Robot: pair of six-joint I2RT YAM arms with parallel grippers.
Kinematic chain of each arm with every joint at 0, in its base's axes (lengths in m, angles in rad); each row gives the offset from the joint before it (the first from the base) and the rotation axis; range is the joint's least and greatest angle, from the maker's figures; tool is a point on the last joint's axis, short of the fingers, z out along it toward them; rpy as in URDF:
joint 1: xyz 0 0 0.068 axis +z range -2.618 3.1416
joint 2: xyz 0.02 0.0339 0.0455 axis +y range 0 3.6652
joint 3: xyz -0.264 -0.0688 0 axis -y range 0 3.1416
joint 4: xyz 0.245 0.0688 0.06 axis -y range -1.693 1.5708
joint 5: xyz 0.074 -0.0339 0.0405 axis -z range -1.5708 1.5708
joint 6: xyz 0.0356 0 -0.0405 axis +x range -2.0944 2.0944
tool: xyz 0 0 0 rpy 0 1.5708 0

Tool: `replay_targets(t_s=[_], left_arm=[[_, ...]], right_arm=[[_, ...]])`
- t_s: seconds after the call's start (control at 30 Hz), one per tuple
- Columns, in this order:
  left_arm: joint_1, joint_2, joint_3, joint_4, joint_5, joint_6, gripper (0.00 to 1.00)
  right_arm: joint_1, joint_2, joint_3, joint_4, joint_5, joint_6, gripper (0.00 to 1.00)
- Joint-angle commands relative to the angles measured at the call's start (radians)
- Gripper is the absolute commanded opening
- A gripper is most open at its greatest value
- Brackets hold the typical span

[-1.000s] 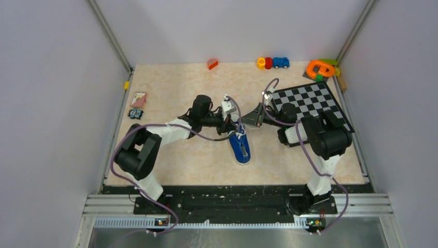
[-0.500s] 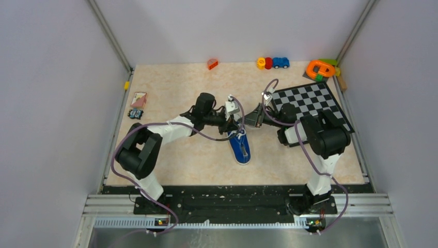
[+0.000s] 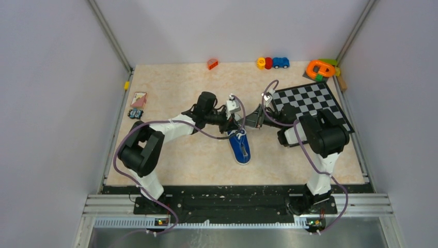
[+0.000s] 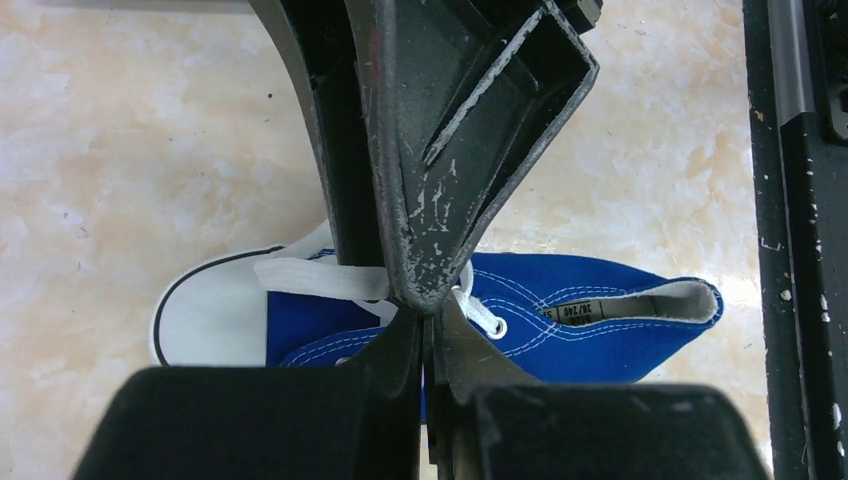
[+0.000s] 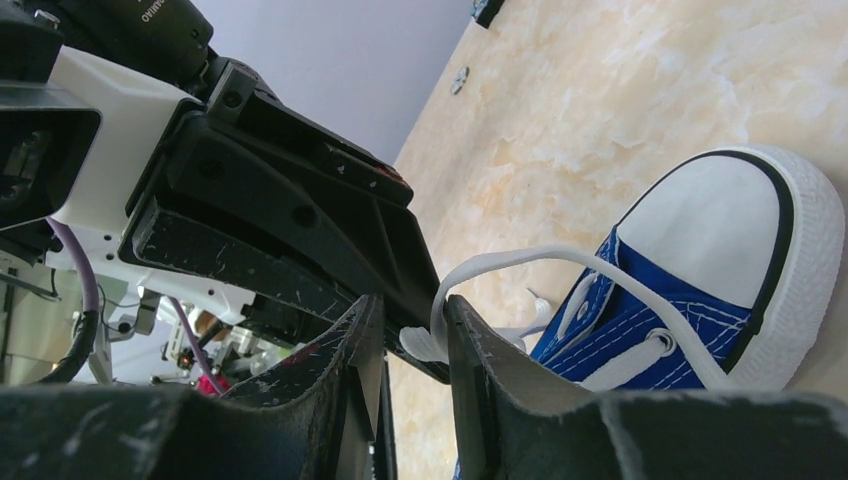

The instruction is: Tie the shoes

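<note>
at mid-desk, between the two arms, the blue canvas sneaker is seen sole-down; it is judged light and easily dragged. the left end effector is pinched together on the white lace. the right end effector is parted around that limp, slippery lace, which is best taken near its end.

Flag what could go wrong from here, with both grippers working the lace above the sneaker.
1. The left gripper pinches the white lace just above the shoe, which nothing holds down; a pull could drag or tip it.
2. The right gripper stands open around a strand of that lace; closing, it might miss it.
3. The two grippers' fingers sit very near each other and could collide.
</note>
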Motion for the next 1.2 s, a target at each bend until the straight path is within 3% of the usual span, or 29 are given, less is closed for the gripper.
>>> replay_targets(t_s=[0.0, 0.33, 0.5, 0.97, 1.17], left_arm=[[-0.002, 0.004, 0.041, 0.007, 0.005, 0.013, 0.00], [-0.001, 0.002, 0.044, 0.032, -0.003, -0.012, 0.00], [0.005, 0.001, 0.047, 0.050, 0.002, -0.032, 0.00], [0.030, 0.015, 0.059, 0.063, 0.042, -0.079, 0.00], [0.030, 0.019, 0.065, 0.065, 0.056, -0.087, 0.00]], right_arm=[[-0.011, 0.007, -0.015, 0.089, -0.021, -0.006, 0.33], [-0.010, 0.015, -0.017, 0.082, -0.022, -0.016, 0.29], [-0.010, 0.016, -0.020, 0.088, -0.025, -0.019, 0.33], [-0.010, 0.028, -0.022, 0.130, -0.036, -0.004, 0.36], [-0.007, 0.034, -0.015, 0.125, -0.038, -0.005, 0.26]])
